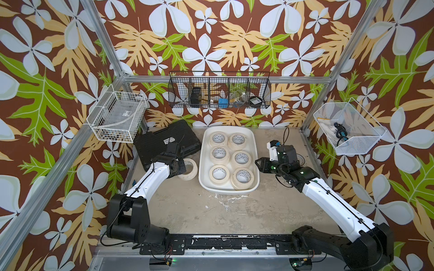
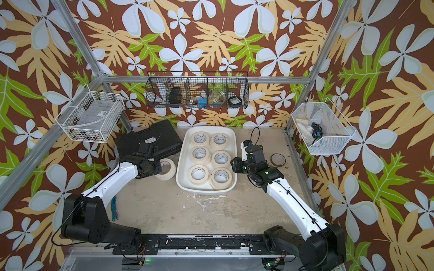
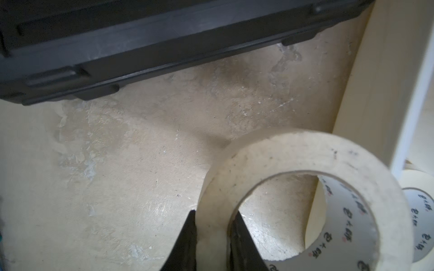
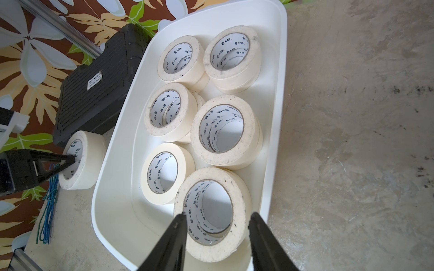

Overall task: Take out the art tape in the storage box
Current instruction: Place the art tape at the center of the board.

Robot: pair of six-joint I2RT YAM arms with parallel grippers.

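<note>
The storage box (image 1: 204,145) (image 2: 182,152) is a white tub in mid-table holding several cream art tape rolls, some stacked in twos (image 1: 251,184) (image 4: 249,131). One more roll (image 1: 195,170) (image 2: 172,169) (image 3: 293,152) (image 4: 94,150) is outside the box, just left of its wall, low over the table. My left gripper (image 3: 215,212) is shut on that roll's wall, one finger inside the hole and one outside. My right gripper (image 4: 218,214) (image 1: 257,162) is open and empty above the box's near right stack.
A black ribbed hard case (image 1: 164,143) (image 3: 164,35) lies close behind the held roll. A thin dark tape ring (image 2: 277,160) rests on the table right of the right arm. A blue cord (image 2: 114,208) lies at the left edge. Wire baskets (image 1: 218,90) hang on the walls.
</note>
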